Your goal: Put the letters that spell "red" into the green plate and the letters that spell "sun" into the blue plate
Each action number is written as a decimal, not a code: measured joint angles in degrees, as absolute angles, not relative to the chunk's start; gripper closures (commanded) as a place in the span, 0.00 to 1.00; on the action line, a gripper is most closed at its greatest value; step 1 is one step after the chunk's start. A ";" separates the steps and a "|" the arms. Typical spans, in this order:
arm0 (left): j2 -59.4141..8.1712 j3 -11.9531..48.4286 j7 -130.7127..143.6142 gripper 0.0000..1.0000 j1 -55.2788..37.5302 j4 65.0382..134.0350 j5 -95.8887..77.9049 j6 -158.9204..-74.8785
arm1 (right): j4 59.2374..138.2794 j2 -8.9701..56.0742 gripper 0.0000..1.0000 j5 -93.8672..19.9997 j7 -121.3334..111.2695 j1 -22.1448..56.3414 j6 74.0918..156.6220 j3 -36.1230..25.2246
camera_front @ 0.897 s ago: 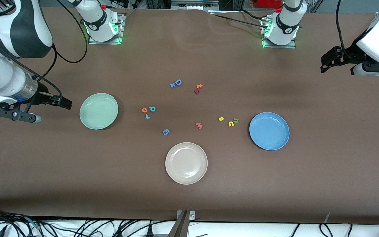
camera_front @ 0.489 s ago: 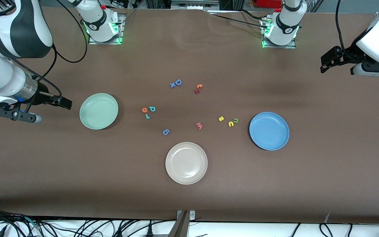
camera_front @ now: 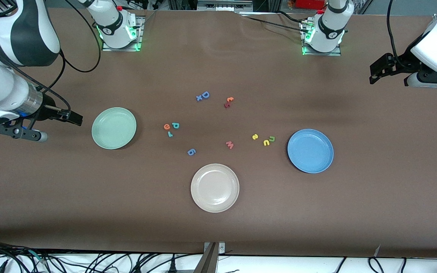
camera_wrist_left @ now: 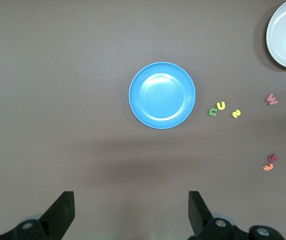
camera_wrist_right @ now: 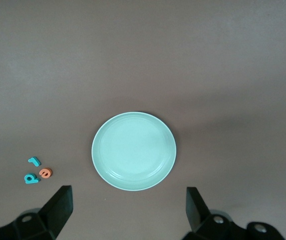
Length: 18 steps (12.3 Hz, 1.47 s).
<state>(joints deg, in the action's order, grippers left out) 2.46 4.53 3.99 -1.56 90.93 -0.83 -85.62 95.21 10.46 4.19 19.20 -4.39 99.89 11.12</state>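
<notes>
The empty green plate point(camera_front: 113, 127) point(camera_wrist_right: 133, 150) lies toward the right arm's end. Beside it are the orange "e" point(camera_front: 167, 126) point(camera_wrist_right: 45, 173), teal "d" point(camera_front: 175, 125) point(camera_wrist_right: 31, 177) and small teal "r" point(camera_front: 170, 134) point(camera_wrist_right: 34, 161). The empty blue plate point(camera_front: 310, 151) point(camera_wrist_left: 162, 95) lies toward the left arm's end, with the yellow "s" point(camera_front: 255, 137) point(camera_wrist_left: 236, 113), yellow "u" point(camera_front: 266, 142) point(camera_wrist_left: 221, 105) and olive "n" point(camera_front: 272, 138) point(camera_wrist_left: 213, 112) beside it. My right gripper point(camera_front: 18, 134) point(camera_wrist_right: 127, 207) hangs open and empty at its table end. My left gripper point(camera_front: 431, 81) point(camera_wrist_left: 131, 210) hangs open and empty likewise.
A cream plate point(camera_front: 214, 187) point(camera_wrist_left: 285, 35) lies nearest the front camera. Other letters lie mid-table: a pink "w" point(camera_front: 230, 144), a blue "g" point(camera_front: 191, 152), a blue "D" point(camera_front: 205, 95) with a small "x", and a red/orange pair point(camera_front: 228, 102).
</notes>
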 measured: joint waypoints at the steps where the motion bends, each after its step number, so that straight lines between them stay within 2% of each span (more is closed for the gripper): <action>1: 2.44 4.53 3.99 0.00 -1.58 90.50 -0.83 -85.63 | 95.21 10.46 0.00 4.19 19.20 -4.39 99.50 11.12; 18: 2.42 4.58 3.99 0.00 -1.65 89.59 -0.83 -85.62 | 95.21 10.61 0.00 4.17 19.20 -4.34 97.27 11.12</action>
